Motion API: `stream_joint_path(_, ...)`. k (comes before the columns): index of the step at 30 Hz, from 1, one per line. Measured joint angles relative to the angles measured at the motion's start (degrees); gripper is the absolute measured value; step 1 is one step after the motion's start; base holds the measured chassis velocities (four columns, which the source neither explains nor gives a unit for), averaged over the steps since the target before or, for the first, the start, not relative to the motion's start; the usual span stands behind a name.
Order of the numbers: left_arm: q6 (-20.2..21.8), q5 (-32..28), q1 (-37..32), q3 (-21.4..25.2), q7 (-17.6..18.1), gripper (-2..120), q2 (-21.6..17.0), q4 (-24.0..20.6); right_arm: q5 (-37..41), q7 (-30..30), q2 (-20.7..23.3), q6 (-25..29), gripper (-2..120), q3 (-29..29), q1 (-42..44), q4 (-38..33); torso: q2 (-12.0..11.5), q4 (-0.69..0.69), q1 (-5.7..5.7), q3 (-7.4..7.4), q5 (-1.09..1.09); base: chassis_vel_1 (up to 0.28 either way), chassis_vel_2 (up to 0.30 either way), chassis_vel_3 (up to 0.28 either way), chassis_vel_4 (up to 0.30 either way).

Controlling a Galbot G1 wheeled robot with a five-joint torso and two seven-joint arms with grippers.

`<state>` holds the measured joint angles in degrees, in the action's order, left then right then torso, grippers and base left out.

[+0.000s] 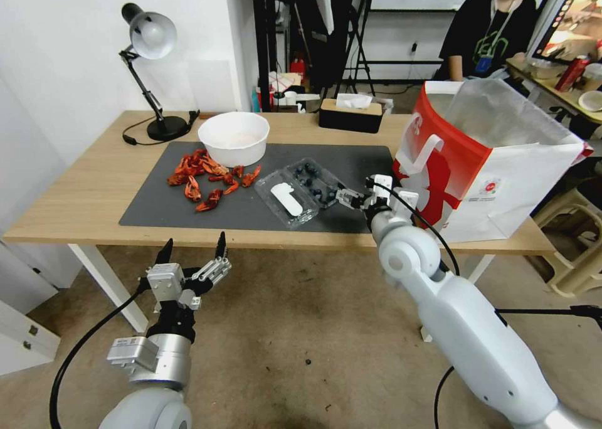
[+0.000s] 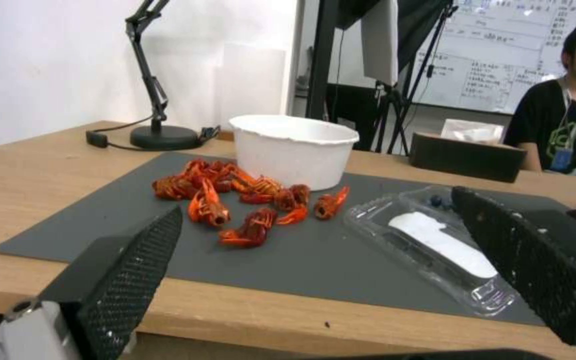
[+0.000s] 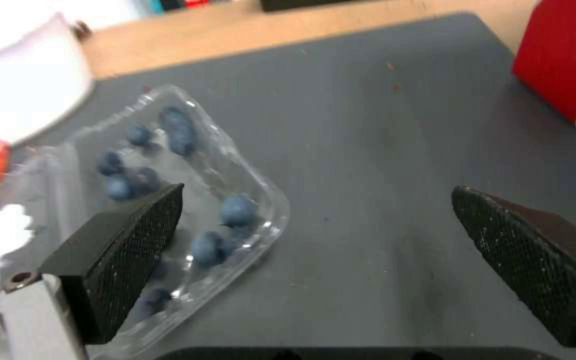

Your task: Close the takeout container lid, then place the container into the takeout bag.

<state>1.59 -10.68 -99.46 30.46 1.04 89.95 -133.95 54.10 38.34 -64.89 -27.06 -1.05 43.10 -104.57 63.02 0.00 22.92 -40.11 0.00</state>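
Right gripper [image 1: 340, 197]: jaws apart, empty, at near-right corner of takeout container [image 1: 300, 194] | container: open on grey mat [image 1: 188, 209], lid [image 1: 285, 199] flat leftward | takeout bag [image 1: 489, 159]: right of gripper | left gripper [image 1: 193, 248]: apart, farther, below table edge.

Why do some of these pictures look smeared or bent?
Right wrist view: the takeout container and its blueberries look soft, the white bowl smeared. Head view: table edges bow outward, wide-lens distortion. Left wrist view: glare glints on the lid.
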Motion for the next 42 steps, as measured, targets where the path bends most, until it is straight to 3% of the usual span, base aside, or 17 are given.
stream_joint_path(2, 0.0, 0.0, 0.2, 0.1, 0.1, 100, 0.0, 0.3, 1.7, 2.9, -0.7, -2.0, 100, 1.0, -2.2, 2.5, 0.0, 0.01, 0.00, 0.00, 0.00, 0.000, 0.000, 0.000, 0.000)
stream_joint_path(9, -0.2, -0.4, 0.6, 0.4, 0.2, 100, -0.3, 1.3, 2.4, 4.6, -2.0, -4.6, 100, 1.7, -3.7, 5.3, 0.0, 0.00, 0.00, 0.00, 0.00, 0.000, 0.000, 0.000, 0.000)
stream_joint_path(25, -0.5, -0.8, 1.4, 0.4, 0.5, 100, -0.7, 2.8, 2.3, 5.5, -3.1, -5.6, 100, 1.5, -5.0, 7.7, 0.0, 0.00, 0.00, 0.01, 0.00, 0.000, 0.000, 0.000, 0.000)
stream_joint_path(42, -1.2, -1.5, 1.8, 0.5, 1.2, 100, -0.8, 3.6, 5.6, 8.8, -1.9, -10.6, 100, -0.1, -2.9, 2.6, 0.0, 0.00, 0.00, 0.01, 0.00, 0.000, 0.000, 0.000, 0.000)
